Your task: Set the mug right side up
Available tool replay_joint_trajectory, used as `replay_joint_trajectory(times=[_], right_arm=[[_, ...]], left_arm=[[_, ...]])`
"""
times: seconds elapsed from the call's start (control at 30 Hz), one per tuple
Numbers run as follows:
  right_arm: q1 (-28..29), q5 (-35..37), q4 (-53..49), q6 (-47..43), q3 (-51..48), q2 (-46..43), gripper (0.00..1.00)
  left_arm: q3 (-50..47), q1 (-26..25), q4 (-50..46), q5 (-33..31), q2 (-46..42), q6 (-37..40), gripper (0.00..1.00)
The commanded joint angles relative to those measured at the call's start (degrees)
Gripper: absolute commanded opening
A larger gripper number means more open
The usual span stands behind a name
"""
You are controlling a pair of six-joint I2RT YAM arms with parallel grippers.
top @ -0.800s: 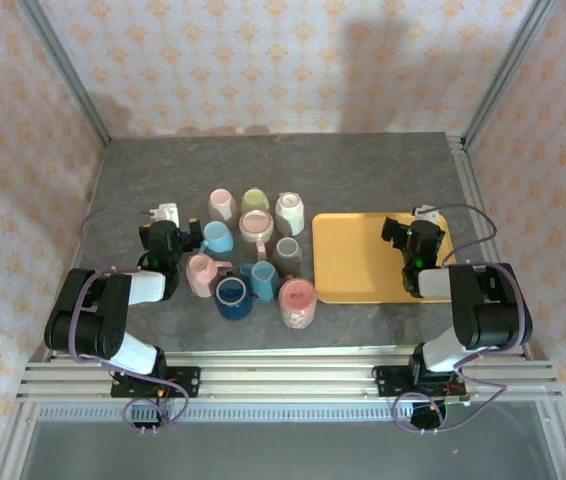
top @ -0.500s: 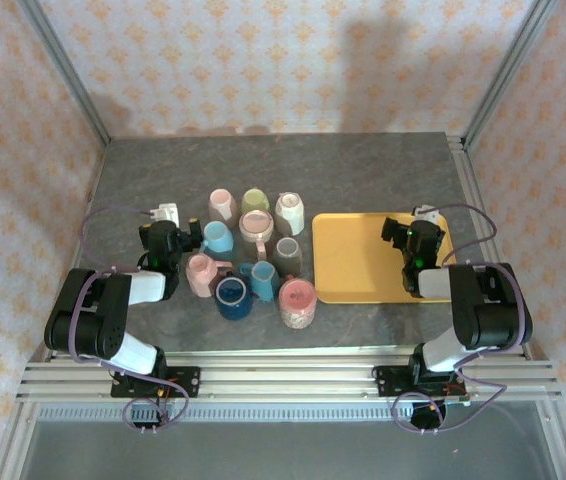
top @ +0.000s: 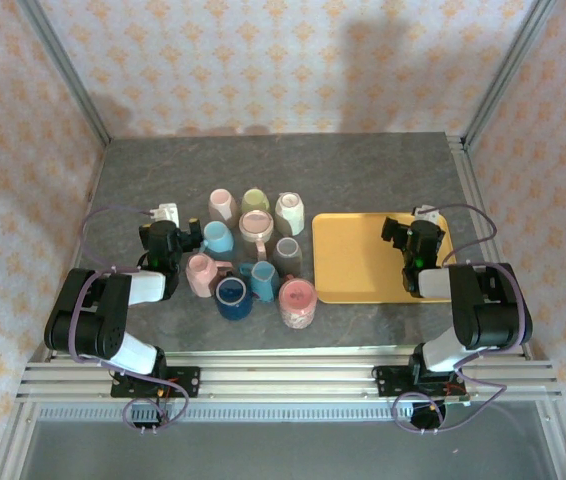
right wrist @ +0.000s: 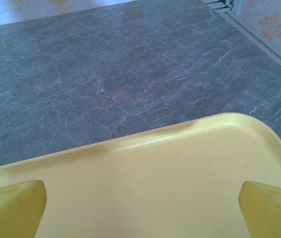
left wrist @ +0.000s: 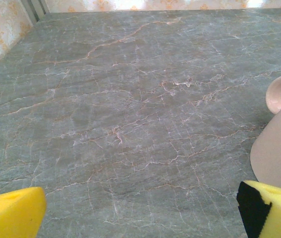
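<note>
Now | left hand [left wrist: 140, 214]: table [left wrist: 130, 99] ahead | right hand [right wrist: 141, 208]: tray [right wrist: 145, 141] corner

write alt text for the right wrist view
A yellow tray with a rounded rim lies below the camera, the right arm's two yellow fingers spread wide at the bottom corners, holding nothing. Behind the tray stretches a grey veined table, with patterned wall top right.

Grey veined table [top: 383, 165], yellow tray [top: 348, 262], pastel mugs [top: 256, 228], peach floral walls [top: 293, 60].
</note>
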Motion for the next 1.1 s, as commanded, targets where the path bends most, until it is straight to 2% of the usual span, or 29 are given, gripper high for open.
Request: replay_joint_trajectory(times=[0.0, 0.2, 0.3, 0.37, 0.43, 0.5, 0.63, 0.83, 1.07], right_arm=[[-0.37, 0.10, -1.67, -0.42, 1.69, -1.16, 0.97], [-0.35, 0.33, -8.73, -0.29, 3.22, -6.97, 0.96], [-0.33, -0.11, -18.82, 1.72, 5.63, -13.28, 0.96], [-0.34, -1.64, -28.73, 4.46, 8.92, -18.08, 0.95], [-0.35, -4.54, -37.36, 6.27, 12.23, -22.30, 0.91], [-0.35, -7.22, -45.05, 8.35, 15.36, -25.62, 0.88], [-0.23, -16.03, -58.45, 10.37, 21.96, -28.97, 0.81], [0.86, -28.66, -76.05, 8.46, 30.23, -29.14, 0.75], [1.84, -35.23, -85.95, 4.85, 32.98, -29.82, 0.72]], left_arm=[[1.75, 0.36, -1.47, -1.03, -1.04, -0.16, 1.00], [2.03, 0.37, -7.15, -0.95, -7.87, -0.12, 1.00], [4.46, 0.37, -16.89, -0.81, -14.70, -1.46, 1.00], [8.80, 0.37, -28.86, 0.35, -19.11, -3.80, 1.00], [13.57, 0.37, -39.85, 2.28, -22.39, -7.08, 1.00], [17.59, 0.22, -47.91, 6.87, -24.93, -8.49, 1.00], [22.76, -1.53, -59.50, 14.15, -28.79, -10.05, 1.00], [32.42, -6.11, -79.05, 19.03, -29.48, -14.13, 0.98], [37.58, -8.17, -94.33, 20.44, -30.67, -12.44, 0.94]])
